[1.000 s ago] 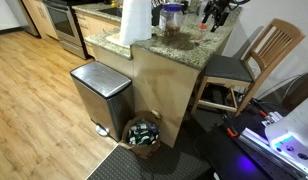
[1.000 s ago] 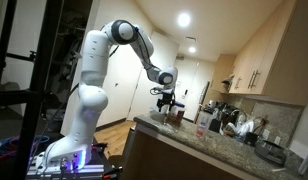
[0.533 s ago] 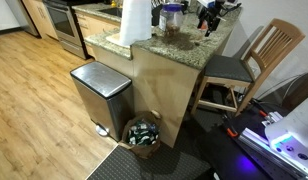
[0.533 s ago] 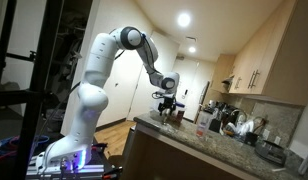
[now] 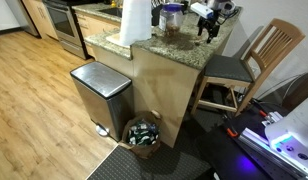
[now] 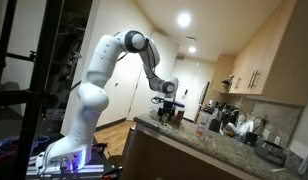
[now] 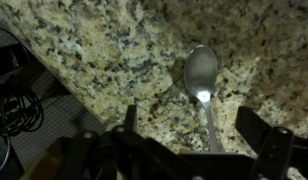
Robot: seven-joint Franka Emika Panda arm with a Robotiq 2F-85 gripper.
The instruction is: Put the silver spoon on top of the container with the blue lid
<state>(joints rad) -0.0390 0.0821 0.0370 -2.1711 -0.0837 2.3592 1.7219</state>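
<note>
Silver spoon (image 7: pixel 201 75) lies flat on the granite tabletop (image 7: pixel 114 40), not far in from one edge, its handle running in between the fingers of the end effector (image 7: pixel 194 125), which is spread wide and carries nothing. The handle is thin and flush to the stone, so I reckon the pads could skate over it or flick it off that edge. The container with the blue lid (image 5: pixel 172 17) stands apart, further along the tabletop; its lid is small, so the spoon may slide off.
</note>
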